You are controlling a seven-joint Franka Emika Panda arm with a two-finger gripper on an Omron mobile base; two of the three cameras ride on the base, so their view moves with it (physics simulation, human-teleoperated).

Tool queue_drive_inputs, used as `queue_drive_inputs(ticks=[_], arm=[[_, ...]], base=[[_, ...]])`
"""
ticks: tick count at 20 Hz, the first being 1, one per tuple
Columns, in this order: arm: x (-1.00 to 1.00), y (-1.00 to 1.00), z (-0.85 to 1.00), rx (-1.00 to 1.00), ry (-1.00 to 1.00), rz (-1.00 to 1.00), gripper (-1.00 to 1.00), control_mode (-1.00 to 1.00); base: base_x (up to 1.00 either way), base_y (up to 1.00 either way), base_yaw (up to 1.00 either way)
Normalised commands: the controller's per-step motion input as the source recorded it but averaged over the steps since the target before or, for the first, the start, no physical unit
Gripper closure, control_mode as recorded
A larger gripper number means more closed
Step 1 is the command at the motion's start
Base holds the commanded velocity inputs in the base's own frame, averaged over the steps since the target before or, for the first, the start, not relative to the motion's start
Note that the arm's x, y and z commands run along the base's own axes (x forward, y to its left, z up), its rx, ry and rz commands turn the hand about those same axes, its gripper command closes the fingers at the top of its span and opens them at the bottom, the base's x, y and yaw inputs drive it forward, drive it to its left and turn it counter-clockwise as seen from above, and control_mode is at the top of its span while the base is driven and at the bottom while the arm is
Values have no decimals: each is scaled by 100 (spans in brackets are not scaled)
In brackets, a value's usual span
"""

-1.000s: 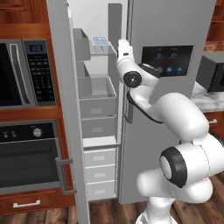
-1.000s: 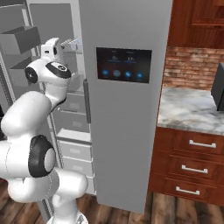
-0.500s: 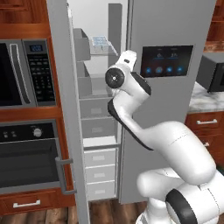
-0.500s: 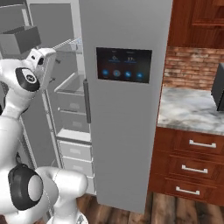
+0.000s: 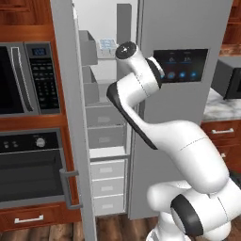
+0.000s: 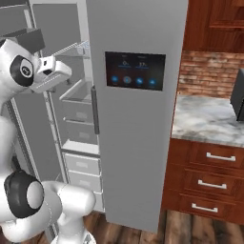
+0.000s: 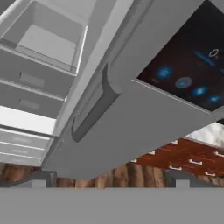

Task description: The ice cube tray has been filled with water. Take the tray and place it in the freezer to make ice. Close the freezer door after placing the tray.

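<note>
The ice cube tray (image 5: pixel 106 47) lies on an upper shelf inside the freezer (image 5: pixel 107 127), its pale-blue cells of water just visible. The freezer door (image 5: pixel 66 117) stands wide open to the left, its long handle (image 5: pixel 70 188) facing away from me. My arm bends up in front of the open compartment, the wrist (image 5: pixel 127 50) level with the tray and just right of it. In the right base view my hand (image 6: pixel 53 74) hangs in front of the shelves. In the hand view my gripper (image 7: pixel 111 179) is open, its fingertips (image 7: pixel 40 177) far apart with nothing between them.
The wider grey door with the dark dispenser panel (image 5: pixel 181 66) is shut just right of the freezer; its handle (image 7: pixel 92 113) crosses the hand view. A microwave (image 5: pixel 28 80) and black oven (image 5: pixel 28 169) sit left of the open door. A marble counter (image 6: pixel 209 119) over wooden drawers lies to the right.
My arm has swung its elbow out to the left and the hand has dropped a little in front of the shelves. The tray has stayed on its shelf, and the jaws have stayed open.
</note>
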Motion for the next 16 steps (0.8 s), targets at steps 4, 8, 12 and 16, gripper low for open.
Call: queue_drive_inputs(ticks=[4, 8, 12, 16], arm=[[-16, 0, -9, 13, 1, -8, -100, 100], [0, 0, 0, 0, 0, 0, -100, 100], [0, 0, 0, 0, 0, 0, -100, 100], [0, 0, 0, 0, 0, 0, -100, 100]], base=[[-75, 5, -27], [-95, 21, -42], [-24, 61, -27], [27, 99, 0]])
